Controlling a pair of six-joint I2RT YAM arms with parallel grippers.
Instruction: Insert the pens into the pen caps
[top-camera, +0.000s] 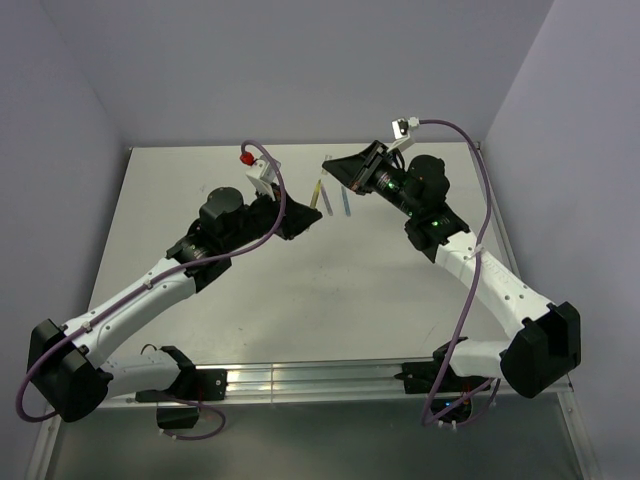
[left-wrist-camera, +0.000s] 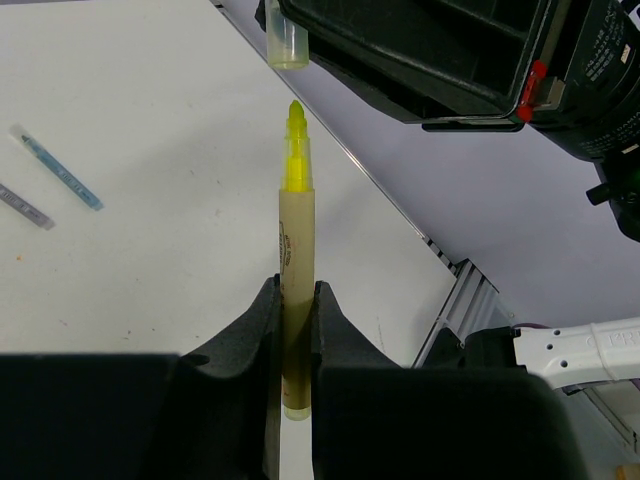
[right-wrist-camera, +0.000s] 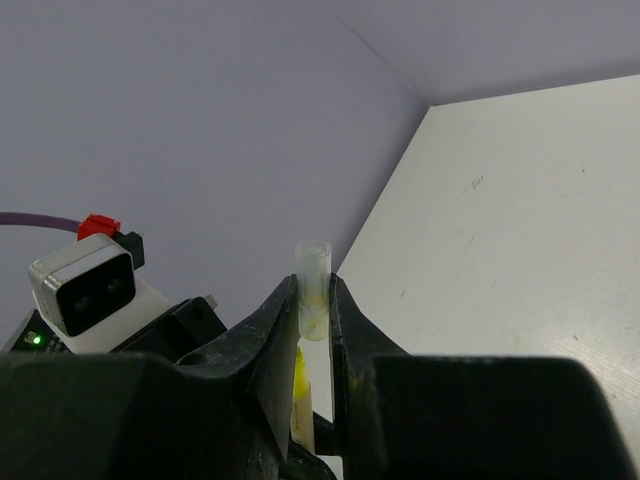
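My left gripper is shut on the barrel of the yellow pen, whose bare yellow tip points away from the wrist. My right gripper is shut on a pale see-through pen cap, held above the table with its open end toward the pen tip. In the left wrist view the cap hangs a short gap beyond the tip, not touching it. From the top, both grippers meet at the back middle of the table: left, right. The blue pen and the grey-purple pen lie on the table.
The blue pen and the grey-purple pen lie side by side just under the right gripper. Purple-grey walls close the white table at the back and sides. A metal rail runs along the near edge between the arm bases.
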